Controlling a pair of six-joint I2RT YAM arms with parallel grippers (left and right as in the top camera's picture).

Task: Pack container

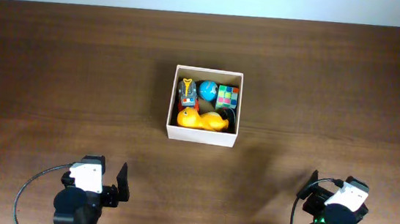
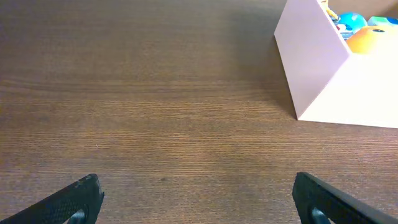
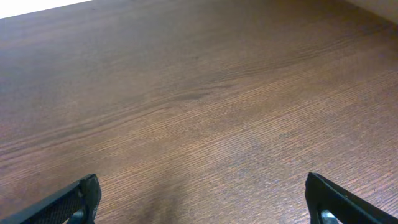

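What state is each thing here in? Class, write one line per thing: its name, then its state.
container: upright, open at the top, holding four toys.
yellow duck: lying inside, along the near wall.
blue ball: inside, at the far wall.
colour cube: inside, far right corner.
orange-and-grey toy: inside, far left corner.
left gripper: open, holding nothing.
right gripper: open, holding nothing.
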